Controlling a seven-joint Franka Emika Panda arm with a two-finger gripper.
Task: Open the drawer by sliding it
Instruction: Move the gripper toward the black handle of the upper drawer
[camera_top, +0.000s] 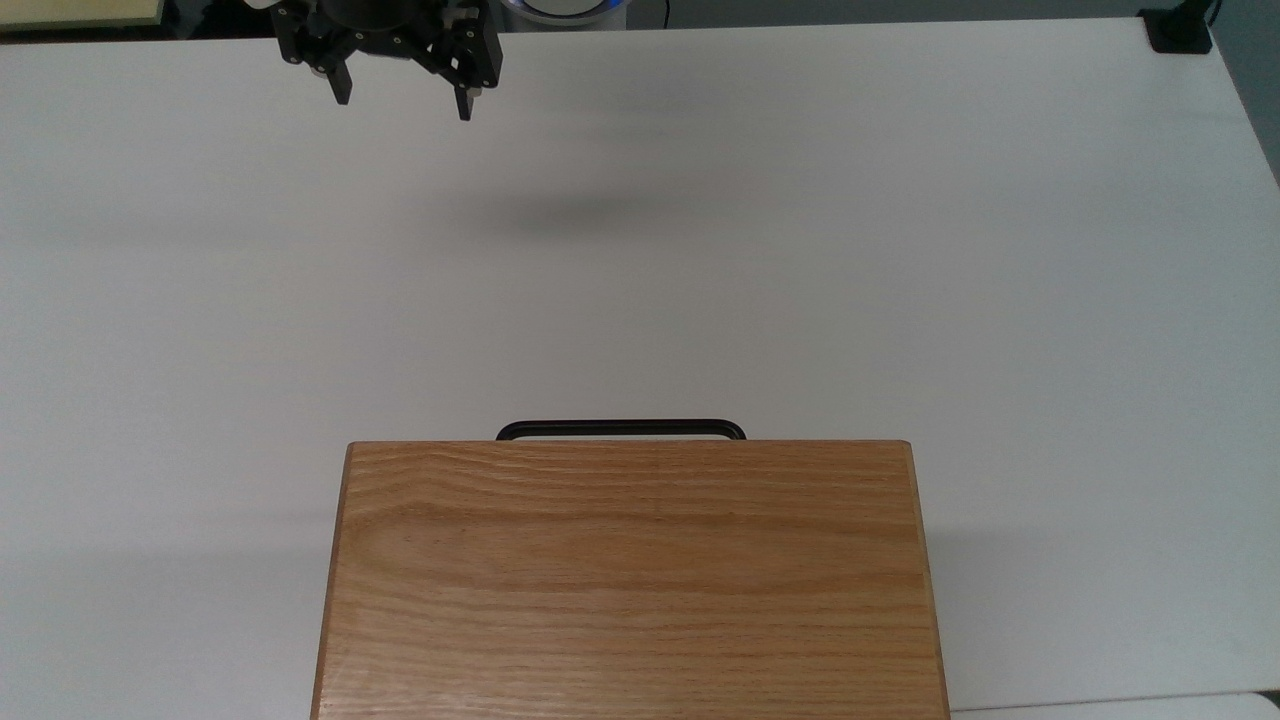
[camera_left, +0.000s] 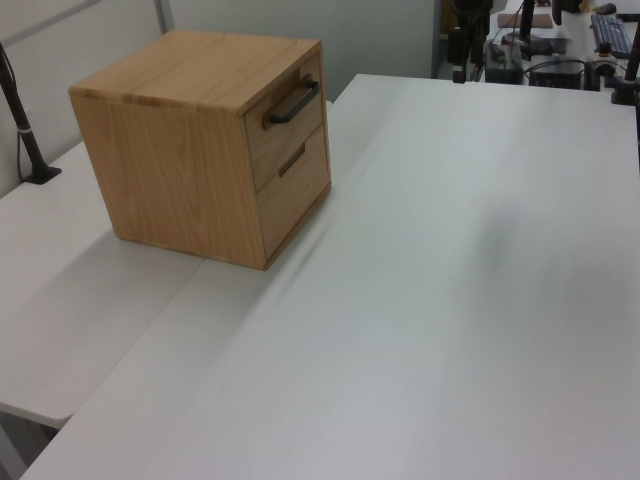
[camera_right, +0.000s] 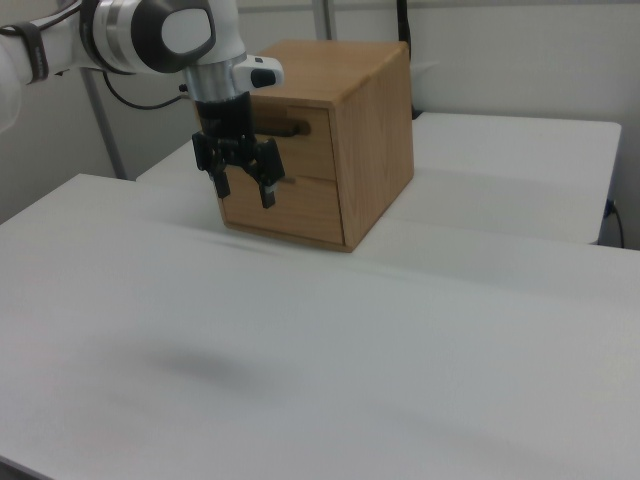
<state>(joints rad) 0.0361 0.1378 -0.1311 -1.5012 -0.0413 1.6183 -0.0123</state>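
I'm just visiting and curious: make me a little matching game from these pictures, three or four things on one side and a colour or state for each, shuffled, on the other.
Things:
1. gripper
2. drawer
3. bar handle
4. table

States or colours:
A. plain white surface
B. thin, black, sticking out past the cabinet top
C. shut, front flush with the cabinet
D. open, hanging above the table, holding nothing

Pairs: 1-D, 2-C, 3-B, 4-A
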